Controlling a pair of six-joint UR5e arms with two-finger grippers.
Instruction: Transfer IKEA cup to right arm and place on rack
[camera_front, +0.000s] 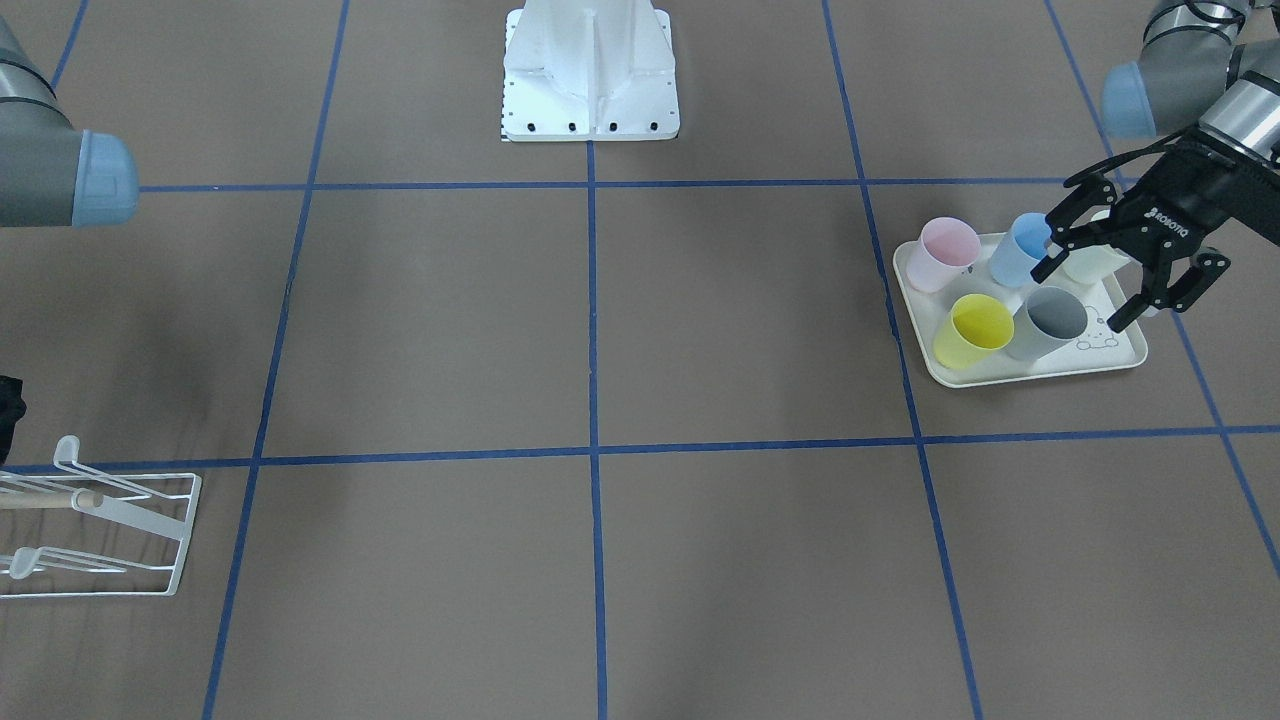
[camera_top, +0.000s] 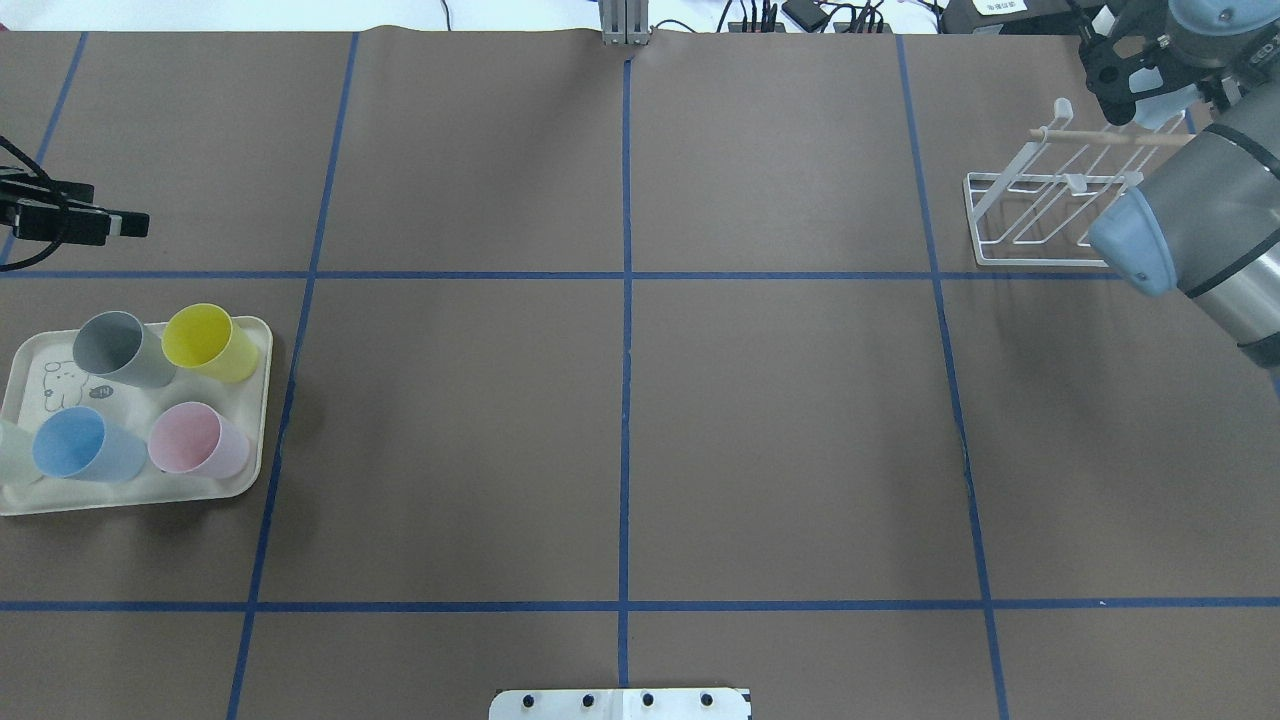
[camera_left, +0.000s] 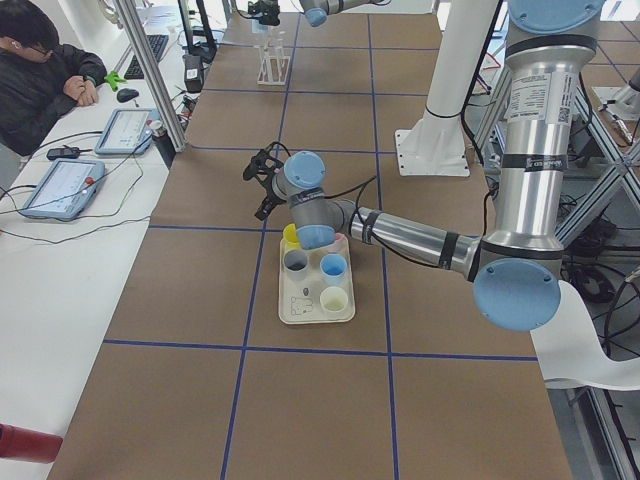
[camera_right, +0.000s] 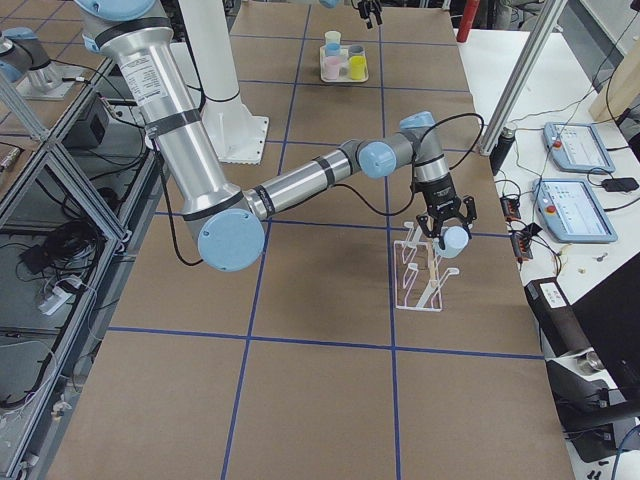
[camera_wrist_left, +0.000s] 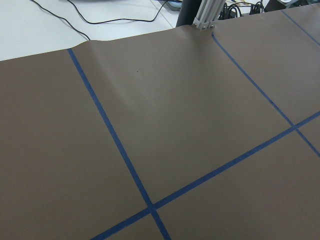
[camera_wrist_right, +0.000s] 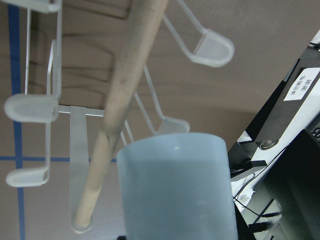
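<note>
Cream tray (camera_top: 262, 400) under left gripper (camera_front: 1085, 295): five spare cups (camera_top: 205, 340), smooth tapered plastic, pastel colours, standing mouth-up for easy picking. Left fingers spread wide, empty, above tray.

Across brown paper-covered table (camera_top: 620, 450): right gripper (camera_top: 1148, 92), fingers clamped on pale-blue IKEA cup (camera_wrist_right: 177, 190), matte, slightly conical. Cup just beside round wooden dowel (camera_wrist_right: 131, 85) of white wire rack (camera_top: 972, 215). Rounded upturned prongs (camera_wrist_right: 31, 107) beyond fingertips. Likely lining up for placement; handover apparently done.

open bench (camera_top: 620, 440) stretches between the tray (camera_top: 150, 497) and the rack (camera_top: 1040, 215). five cups (camera_top: 205, 340) crowd the tray. at the rack, the wooden bar (camera_wrist_right: 125, 100) and upturned prongs (camera_wrist_right: 30, 107) stand close beside the held blue cup (camera_wrist_right: 177, 190). the white base (camera_front: 590, 80) blocks the robot's side.
</note>
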